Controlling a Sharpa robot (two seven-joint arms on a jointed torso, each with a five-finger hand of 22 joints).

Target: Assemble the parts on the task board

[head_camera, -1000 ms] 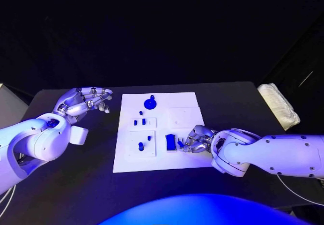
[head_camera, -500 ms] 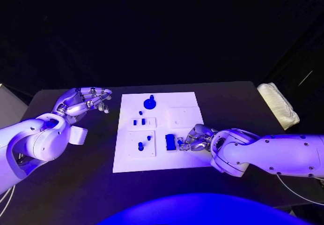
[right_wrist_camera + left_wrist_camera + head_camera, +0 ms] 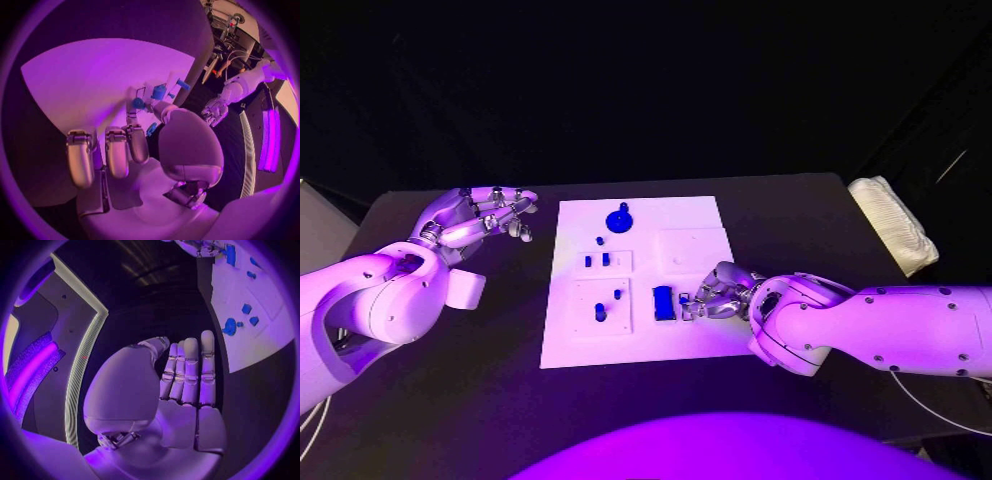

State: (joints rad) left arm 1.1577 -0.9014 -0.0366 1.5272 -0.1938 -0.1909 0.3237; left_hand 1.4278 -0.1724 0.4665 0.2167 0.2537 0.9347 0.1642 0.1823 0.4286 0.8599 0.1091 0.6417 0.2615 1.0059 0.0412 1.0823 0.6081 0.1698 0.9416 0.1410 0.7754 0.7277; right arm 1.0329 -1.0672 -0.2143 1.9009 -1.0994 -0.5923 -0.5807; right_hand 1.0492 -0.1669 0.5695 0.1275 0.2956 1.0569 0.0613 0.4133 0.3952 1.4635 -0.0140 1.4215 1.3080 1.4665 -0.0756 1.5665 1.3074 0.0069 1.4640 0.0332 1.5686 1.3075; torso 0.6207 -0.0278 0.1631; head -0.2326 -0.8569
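Observation:
The white task board [image 3: 697,335] lies in the middle of the black table. Blue parts sit on it: a round one [image 3: 619,218] at the far end, small pieces [image 3: 597,260] in a square recess, two more [image 3: 600,312] nearer, and a larger block [image 3: 665,303]. My right hand [image 3: 715,296] hovers over the board's near right part, right beside the block. It pinches a small blue part [image 3: 152,129] between thumb and finger. My left hand [image 3: 480,214] hovers off the board's far left corner, holding nothing, its fingers [image 3: 190,372] stretched out.
A white folded cloth [image 3: 896,226] lies at the table's right edge. A pale box [image 3: 312,215] stands past the table's left edge. Bare table surrounds the board, which in the left wrist view [image 3: 247,335] lies past the fingertips.
My right hand has crept slightly toward the far side beside the blue block. The left hand has not moved.

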